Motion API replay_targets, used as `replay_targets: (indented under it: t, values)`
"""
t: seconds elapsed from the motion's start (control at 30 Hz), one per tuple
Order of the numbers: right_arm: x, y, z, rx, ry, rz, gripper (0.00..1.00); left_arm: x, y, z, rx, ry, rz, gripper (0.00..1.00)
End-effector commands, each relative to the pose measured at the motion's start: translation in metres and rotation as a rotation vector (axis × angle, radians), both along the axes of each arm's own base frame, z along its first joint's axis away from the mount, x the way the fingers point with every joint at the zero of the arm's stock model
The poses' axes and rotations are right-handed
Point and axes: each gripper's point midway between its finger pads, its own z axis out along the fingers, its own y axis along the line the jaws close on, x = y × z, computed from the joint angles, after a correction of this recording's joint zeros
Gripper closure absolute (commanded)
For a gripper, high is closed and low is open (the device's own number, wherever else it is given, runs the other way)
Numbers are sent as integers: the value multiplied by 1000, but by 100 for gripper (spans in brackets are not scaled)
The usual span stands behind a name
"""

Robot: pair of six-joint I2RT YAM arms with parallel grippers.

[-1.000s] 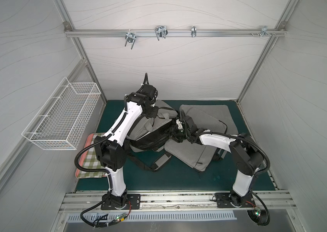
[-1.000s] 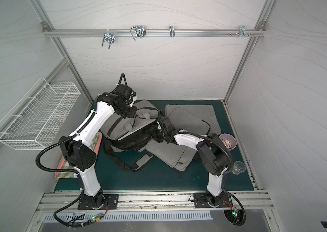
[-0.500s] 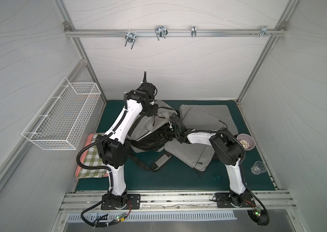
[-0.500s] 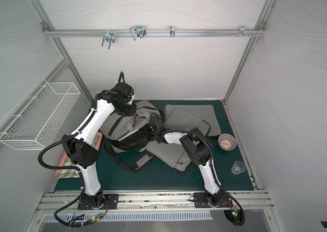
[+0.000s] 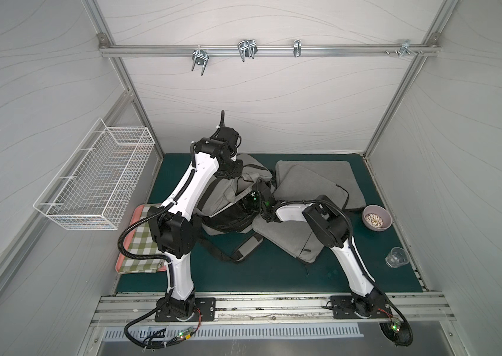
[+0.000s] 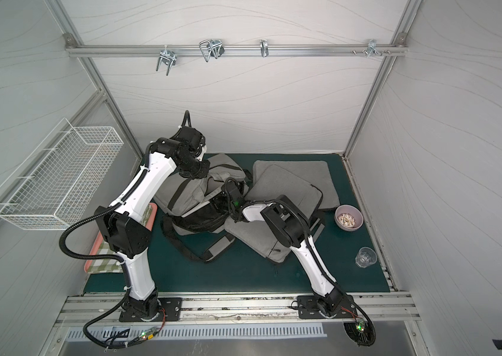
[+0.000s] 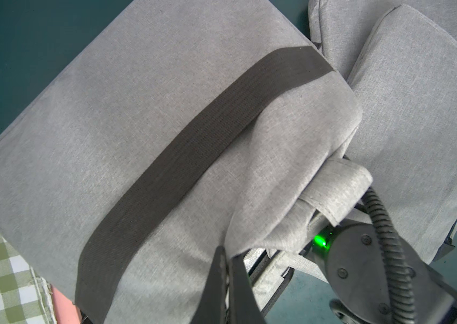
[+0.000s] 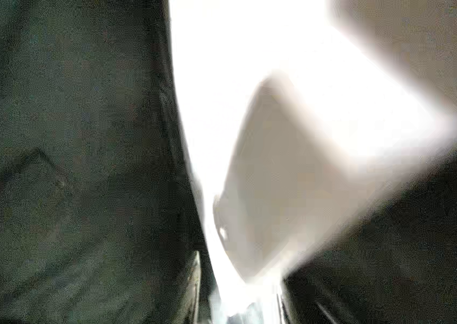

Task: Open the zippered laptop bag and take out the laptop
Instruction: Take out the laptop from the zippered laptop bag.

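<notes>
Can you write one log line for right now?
left gripper: shut on laptop bag flap | right gripper: inside bag, jaws unclear | laptop: in bag

Closed fingers (image 7: 214,283) seemingly pinch the flap of the grey, dark-strapped laptop bag (image 7: 137,120).

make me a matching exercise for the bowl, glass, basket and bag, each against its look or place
Things:
1 bowl
2 glass
3 basket
4 bag

Look or place:
a white wire, hung up on the left
b grey, flap pinched by the left fingers
c clear, nearer the front than the bowl
d pink, with bits inside

Pairs: 1-d, 2-c, 3-a, 4-b
</notes>
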Motion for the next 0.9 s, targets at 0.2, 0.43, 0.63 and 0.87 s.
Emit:
replay_targets:
  t: [0.2, 0.43, 0.63, 0.87]
  values:
    - [19, 15, -2, 164, -33, 0, 58, 5, -6, 12, -60, -27, 14, 100]
    - [29, 16, 10, 257, -68, -50, 57, 5, -7, 18, -71, -29, 15, 100]
    - [49, 7, 31, 283, -191, -15, 58, -5, -21, 10, -155, 35, 20, 100]
    - [59, -10, 21, 155, -283, -32, 61, -13, -22, 9, -169, 64, 46, 100]
